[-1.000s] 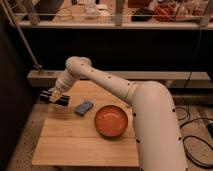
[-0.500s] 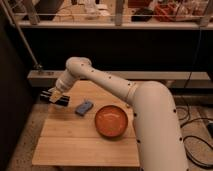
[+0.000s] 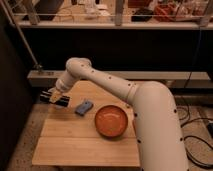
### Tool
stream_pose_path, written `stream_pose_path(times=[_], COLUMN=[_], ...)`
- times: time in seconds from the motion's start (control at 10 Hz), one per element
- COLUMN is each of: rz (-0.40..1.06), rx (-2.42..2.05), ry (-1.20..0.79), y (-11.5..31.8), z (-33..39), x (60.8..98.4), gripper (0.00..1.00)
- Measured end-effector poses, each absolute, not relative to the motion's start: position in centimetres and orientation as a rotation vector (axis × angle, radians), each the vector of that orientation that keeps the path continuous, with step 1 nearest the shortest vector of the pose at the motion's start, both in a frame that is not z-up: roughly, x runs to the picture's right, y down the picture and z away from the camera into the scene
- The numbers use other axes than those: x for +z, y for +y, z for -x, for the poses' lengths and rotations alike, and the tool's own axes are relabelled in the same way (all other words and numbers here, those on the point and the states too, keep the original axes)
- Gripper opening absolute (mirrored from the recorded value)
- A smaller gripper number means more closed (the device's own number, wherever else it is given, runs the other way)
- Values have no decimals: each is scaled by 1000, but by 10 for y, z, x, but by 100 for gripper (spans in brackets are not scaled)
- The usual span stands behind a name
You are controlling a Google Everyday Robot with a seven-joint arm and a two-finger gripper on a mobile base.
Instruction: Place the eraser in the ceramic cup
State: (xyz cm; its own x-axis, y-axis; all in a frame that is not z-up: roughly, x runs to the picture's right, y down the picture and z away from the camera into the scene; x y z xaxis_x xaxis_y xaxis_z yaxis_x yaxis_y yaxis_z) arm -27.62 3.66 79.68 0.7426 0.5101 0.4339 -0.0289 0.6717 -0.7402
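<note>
A small blue-grey eraser (image 3: 84, 107) lies flat on the wooden table (image 3: 75, 142), just left of the orange bowl. My gripper (image 3: 54, 98) hangs over the table's far left corner, to the left of the eraser and apart from it. The white arm (image 3: 115, 85) reaches to it from the right. No pale ceramic cup shows in this view; it is hidden or out of view.
A wide, shallow orange-red bowl (image 3: 111, 121) sits on the table's right half, close to the arm's thick base (image 3: 157, 135). A dark shelf unit (image 3: 115, 45) stands behind the table. Cables (image 3: 200, 145) lie on the floor at right.
</note>
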Motion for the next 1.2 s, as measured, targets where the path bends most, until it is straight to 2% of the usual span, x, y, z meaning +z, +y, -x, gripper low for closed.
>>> stream_pose_path(times=[1.2], rz=[772], rx=[355], ry=[-673], y=[40], z=[278], x=[796], gripper=[3])
